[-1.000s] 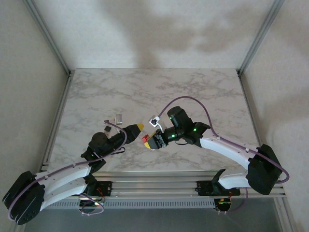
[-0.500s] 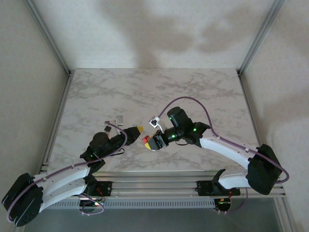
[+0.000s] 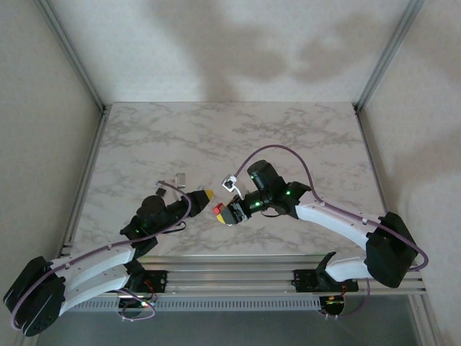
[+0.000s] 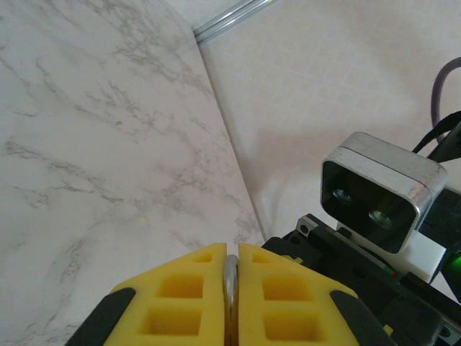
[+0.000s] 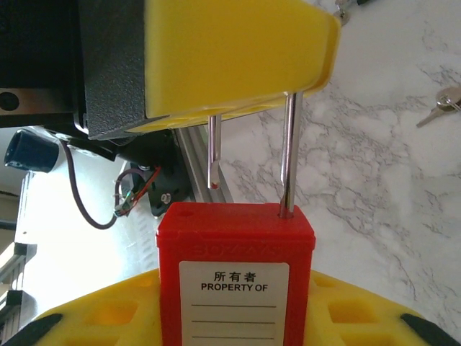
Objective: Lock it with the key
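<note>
My right gripper point(image 5: 235, 321) is shut on the body of a red padlock point(image 5: 235, 274) with a white "PROPERTY OF" label, holding it upright above the table. Its steel shackle point(image 5: 288, 151) stands raised, the short leg out of its hole. My left gripper point(image 4: 231, 261) is shut on the top of the shackle point(image 4: 230, 288), its yellow fingers point(image 5: 238, 50) covering the bend. From above, the two grippers point(image 3: 207, 194) point(image 3: 225, 210) meet tip to tip over the table's near middle, the padlock point(image 3: 218, 208) between them. A silver key point(image 5: 441, 101) lies on the marble.
The marble table point(image 3: 230, 137) stretches away behind the grippers. The key point(image 3: 177, 176) lies just behind my left arm's wrist. An aluminium rail point(image 3: 238, 263) runs along the near edge, and frame posts point(image 3: 72, 54) rise at both back corners.
My left gripper's jaws have closed from partly open onto the shackle and drifted slightly nearer. The right gripper and padlock have sunk slightly.
</note>
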Controlling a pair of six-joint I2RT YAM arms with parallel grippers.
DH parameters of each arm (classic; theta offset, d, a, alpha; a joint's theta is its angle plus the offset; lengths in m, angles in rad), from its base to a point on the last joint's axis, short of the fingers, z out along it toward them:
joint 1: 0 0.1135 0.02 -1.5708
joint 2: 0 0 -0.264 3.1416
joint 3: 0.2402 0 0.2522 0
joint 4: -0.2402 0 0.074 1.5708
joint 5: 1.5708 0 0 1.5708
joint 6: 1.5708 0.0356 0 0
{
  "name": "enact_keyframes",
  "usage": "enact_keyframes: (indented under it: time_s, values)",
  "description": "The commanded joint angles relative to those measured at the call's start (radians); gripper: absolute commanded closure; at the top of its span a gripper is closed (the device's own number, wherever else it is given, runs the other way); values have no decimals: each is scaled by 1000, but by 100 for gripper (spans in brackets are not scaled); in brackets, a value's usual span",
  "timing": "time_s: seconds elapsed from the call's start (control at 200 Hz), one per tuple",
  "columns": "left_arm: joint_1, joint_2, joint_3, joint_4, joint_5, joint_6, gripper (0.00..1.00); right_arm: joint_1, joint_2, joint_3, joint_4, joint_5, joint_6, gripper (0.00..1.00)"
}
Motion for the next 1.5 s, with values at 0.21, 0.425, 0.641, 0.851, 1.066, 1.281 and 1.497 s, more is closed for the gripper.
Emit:
enact_keyframes:
  time_s: [0.21, 0.425, 0.641, 0.851, 1.066, 1.281, 1.497]
  values:
    - [-8, 39, 61, -48, -44, -10, 100, 35, 46, 45, -38, 159, -18, 100]
    - [-6, 38, 57, -49, -81, -64, 100, 59, 51, 34, -4, 268, -4, 100]
    - [-7, 54, 64, -47, -87, -92, 100, 90, 65, 29, 40, 361, 20, 100]
    - [-10, 65, 65, -52, -83, -100, 100, 98, 68, 26, 76, 436, 52, 100]
    - [-10, 69, 71, -67, -82, -111, 100, 103, 64, 18, 106, 515, 69, 100]
    - [-13, 88, 80, -84, -79, -108, 100, 116, 56, 18, 141, 592, 94, 100]
    - [-18, 106, 90, -103, -76, -113, 100, 124, 53, 10, 171, 673, 103, 100]
